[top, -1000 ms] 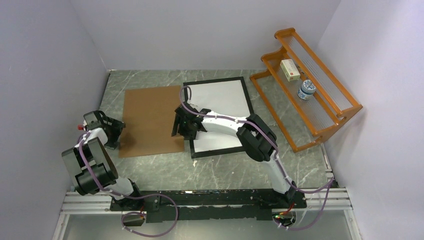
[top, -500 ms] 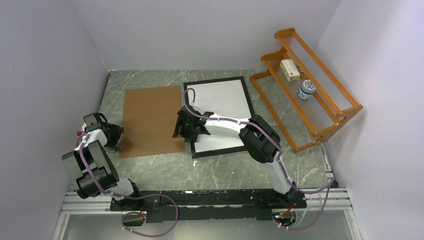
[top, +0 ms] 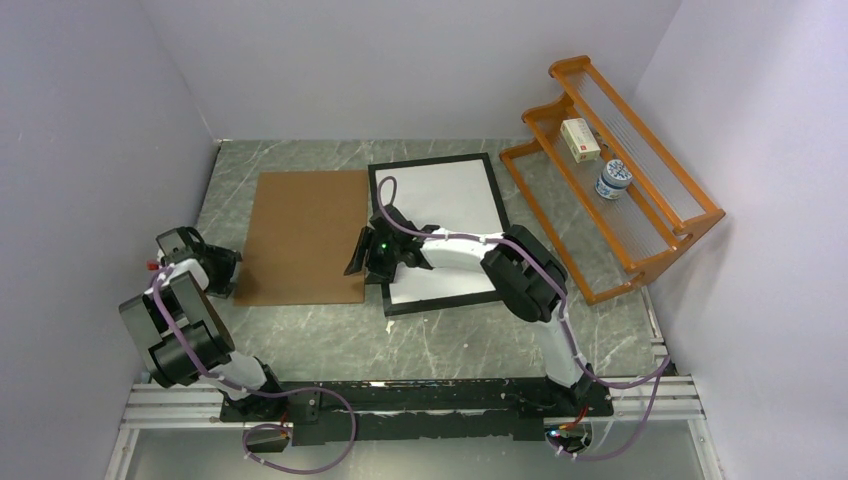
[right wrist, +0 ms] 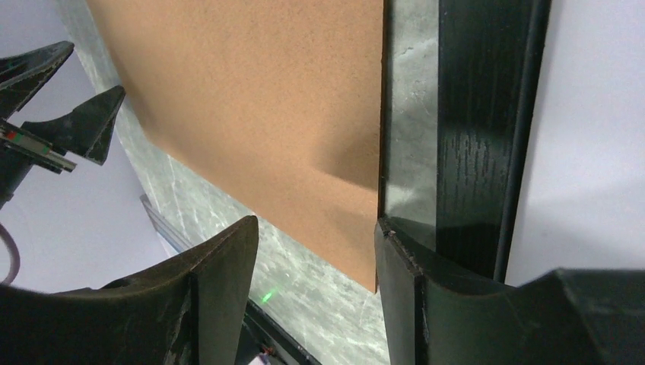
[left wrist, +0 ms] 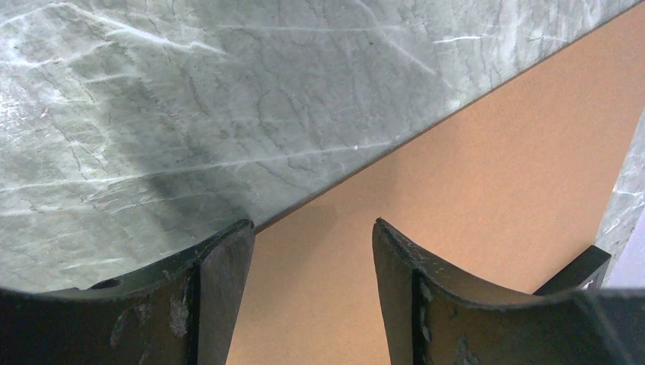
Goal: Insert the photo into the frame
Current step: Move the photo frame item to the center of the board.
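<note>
Jaws of the left arm [top: 178,320] are seen standing apart, low over the worktop [top: 420,345] at the left side of the brown board [top: 305,235]. In the left wrist view the board's edge is seen running across the gap between the two dark fingers [left wrist: 220,304], and nothing is gripped. Jaws of the right arm [top: 470,250] are likewise seen parted, with nothing clamped. They are placed at the board's near right corner, where it lies just beside the frame [top: 430,161]. In the right wrist view that corner is seen in the gap, and one finger [right wrist: 456,319] is set over the frame's black edge; whether it touches cannot be told. The board is laid flat, with a narrow strip of worktop left between it and the frame. The frame is laid flat right of the middle of the worktop, a plain white face shown inside its black border. Farther right, an orange rack [top: 566,68] is stood against the wall, and a small box [top: 580,139] and a patterned jar [top: 613,180] are kept on it.
</note>
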